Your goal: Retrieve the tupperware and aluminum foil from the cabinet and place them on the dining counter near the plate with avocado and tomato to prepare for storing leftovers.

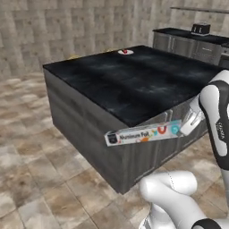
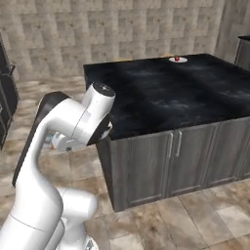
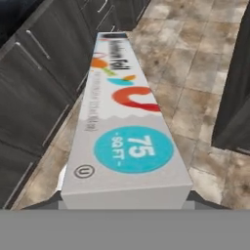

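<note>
One item in hand: the aluminum foil [image 1: 143, 133], a long pale box, is carried by the gripper [image 1: 190, 121], whose jaws are clamped across the box's teal end. Box hangs roughly level, pointing left away from the hand, in front of the grey side of the dining counter [image 1: 134, 85] and below its black marble top. Not touching the counter as far as I can judge.

Step in hand, by my reading: transport of the foil toward the placing spot. The plate with avocado and tomato [image 1: 125, 52] sits at the far edge of the counter top, well apart from the box. Tupperware not accounted for here.

Next move calls for lifting the box above the counter edge, then carrying it across the top to set it down near the plate; the reach looks long, so the base may need to close in.

Arm pose: the arm is folded at the near right corner of the counter, forearm dropping to the wrist, hand held low and sideways. Hand view looks along the box top [image 3: 124, 132], floor tiles beneath.
</note>
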